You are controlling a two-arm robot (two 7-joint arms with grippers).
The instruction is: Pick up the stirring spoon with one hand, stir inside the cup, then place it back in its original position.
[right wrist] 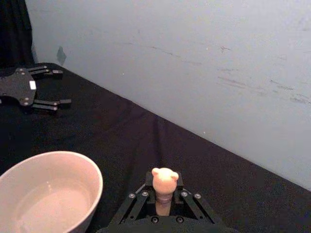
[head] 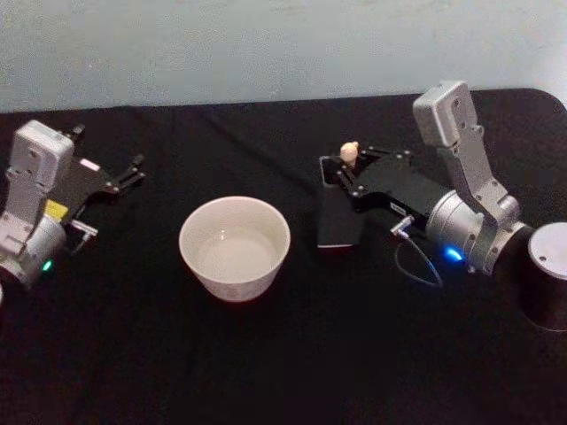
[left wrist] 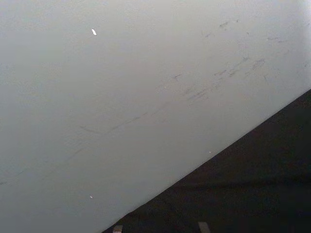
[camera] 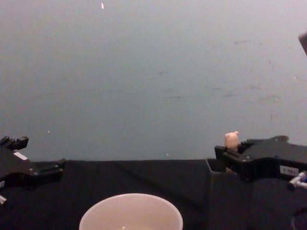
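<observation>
The stirring spoon (head: 349,150) stands upright, its beige animal head (right wrist: 164,178) poking up between the fingers of my right gripper (head: 348,161). That gripper is shut on the spoon's handle, directly over the dark grey square holder (head: 341,221), at the right in the chest view (camera: 223,191). The spoon's bowl and neck are hidden by the gripper and holder. The cream-white cup (head: 235,248) sits left of the holder, mid-table, also seen close in the right wrist view (right wrist: 48,194). My left gripper (head: 131,174) rests open at the far left, well away from the cup.
A black cloth covers the table (head: 283,372), with a pale wall (camera: 153,72) right behind it. A dark cylinder with a pale top (head: 549,270) stands at the right edge beside my right arm. A thin cable loop (head: 418,264) hangs under the right wrist.
</observation>
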